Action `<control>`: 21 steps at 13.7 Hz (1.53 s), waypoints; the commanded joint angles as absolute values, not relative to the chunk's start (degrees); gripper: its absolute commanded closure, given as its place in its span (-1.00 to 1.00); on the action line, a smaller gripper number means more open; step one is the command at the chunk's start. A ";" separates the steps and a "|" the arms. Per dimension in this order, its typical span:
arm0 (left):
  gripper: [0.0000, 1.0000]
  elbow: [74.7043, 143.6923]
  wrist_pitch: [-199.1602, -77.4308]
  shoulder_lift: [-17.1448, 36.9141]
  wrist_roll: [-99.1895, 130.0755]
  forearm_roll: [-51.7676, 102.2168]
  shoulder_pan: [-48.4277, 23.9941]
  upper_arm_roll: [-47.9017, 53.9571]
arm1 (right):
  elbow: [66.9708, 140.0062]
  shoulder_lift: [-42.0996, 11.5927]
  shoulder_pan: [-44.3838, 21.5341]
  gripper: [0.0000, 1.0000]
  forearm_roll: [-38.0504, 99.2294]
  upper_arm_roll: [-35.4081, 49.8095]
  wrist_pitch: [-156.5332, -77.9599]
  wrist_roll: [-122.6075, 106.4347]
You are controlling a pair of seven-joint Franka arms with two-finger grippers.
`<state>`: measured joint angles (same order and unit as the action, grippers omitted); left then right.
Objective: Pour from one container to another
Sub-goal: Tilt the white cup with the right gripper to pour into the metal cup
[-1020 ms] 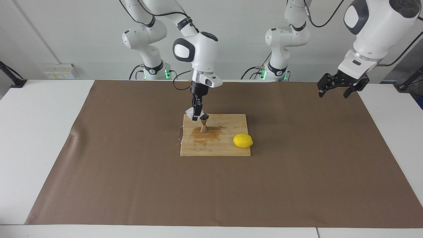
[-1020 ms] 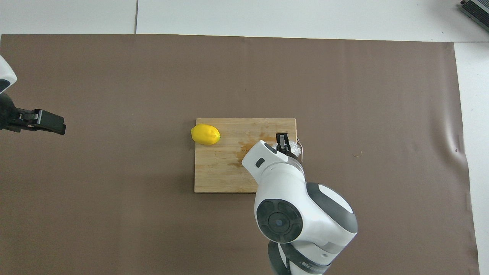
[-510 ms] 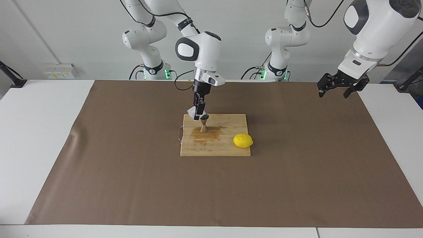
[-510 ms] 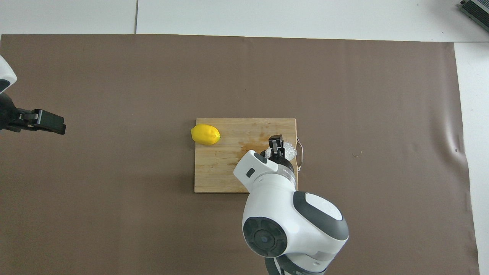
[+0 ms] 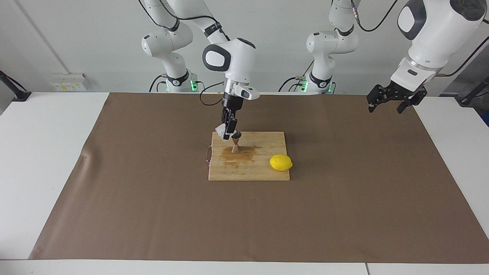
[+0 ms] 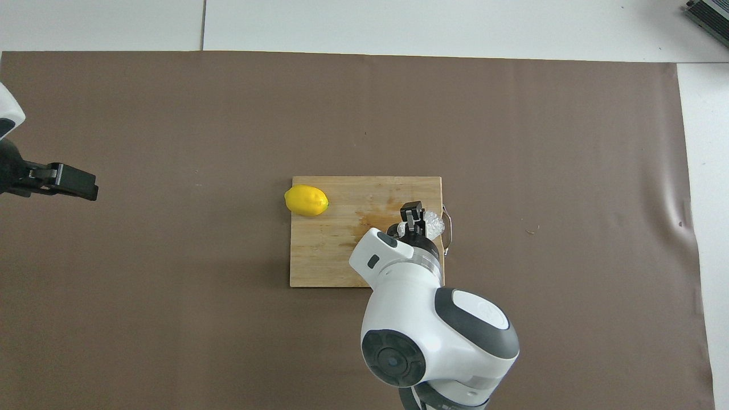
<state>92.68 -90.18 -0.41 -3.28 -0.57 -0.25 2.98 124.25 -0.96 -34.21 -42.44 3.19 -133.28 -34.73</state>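
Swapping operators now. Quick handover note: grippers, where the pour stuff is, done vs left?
Right gripper: shut on the translucent cup, held tipped just over the steel jigger.
Left gripper: open, empty, waiting in the air over the left arm's end of the table.
Jigger stands upright on the wooden cutting board, near the middle, toward the handle side. Lemon lies on the board's corner toward the left arm's end, farther from the robots than the jigger.
Done: cup picked up, brought over the jigger, tipped. Whether anything is flowing cannot be seen.
Left: finish the pour, right the cup, set it down.
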 commanded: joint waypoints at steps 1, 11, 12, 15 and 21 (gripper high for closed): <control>-1.00 93.52 -91.14 -0.79 -2.99 0.09 -0.62 2.55 | 125.86 0.53 -33.57 1.00 -44.91 3.60 -134.47 -32.35; -1.00 93.43 -91.14 -0.79 -2.99 0.09 -0.62 2.55 | 127.35 1.93 -34.63 1.00 -50.80 3.69 -134.38 -26.10; -1.00 93.43 -91.14 -0.79 -2.99 0.09 -0.62 2.55 | 127.35 1.93 -34.63 1.00 -50.89 3.69 -134.38 -26.10; -1.00 93.43 -91.14 -0.79 -2.99 0.09 -0.62 2.55 | 127.71 2.02 -34.63 1.00 -51.94 3.69 -134.56 -26.10; -1.00 93.43 -91.14 -0.79 -2.99 0.09 -0.62 2.55 | 126.48 1.32 -34.63 1.00 -50.11 4.13 -133.95 -24.18</control>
